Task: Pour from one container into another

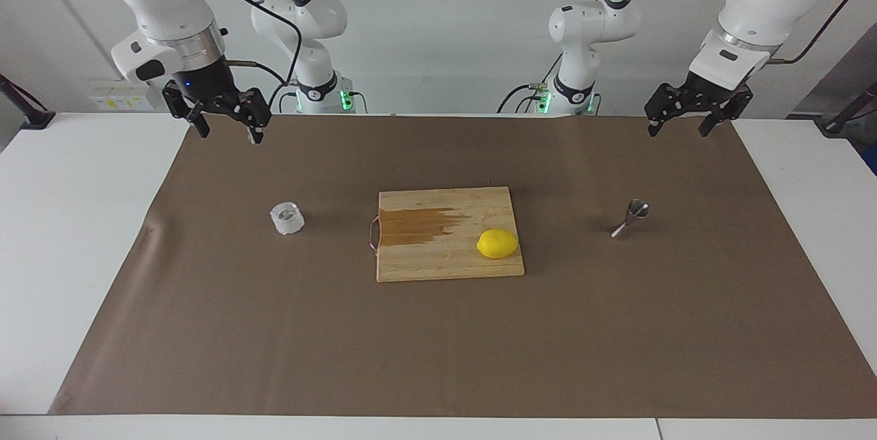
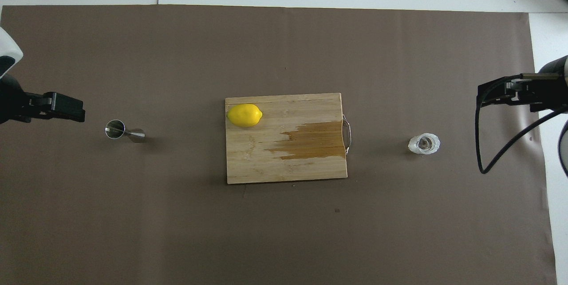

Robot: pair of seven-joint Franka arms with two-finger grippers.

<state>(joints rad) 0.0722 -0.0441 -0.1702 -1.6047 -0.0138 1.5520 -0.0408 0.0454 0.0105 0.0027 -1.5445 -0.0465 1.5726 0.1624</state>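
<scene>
Both our arms wait raised at the robots' edge of the bench, and the pour has, by our reading, not yet begun. Our right hand hangs released and empty over the brown mat at its own end of the bench; our left hand hangs the same way, fingers spread and holding nothing, at the other end. The glass cup stands upright on the mat toward the right arm's end, well apart from the steel jigger, which stands on the mat toward the left arm's end and looks tilted in both views; we cannot say whether it leans or the angle makes it seem so. Between them lies a wooden cutting board with a dark wet-looking stain, a lemon resting on it. We cannot tell whether the cup holds anything. The step in hand looks like the first reach: our right hand would need to come down around the cup, clench on its sides and carry it level across the board to the jigger, whose narrow mouth will call for a slow, well-centred tip.
</scene>
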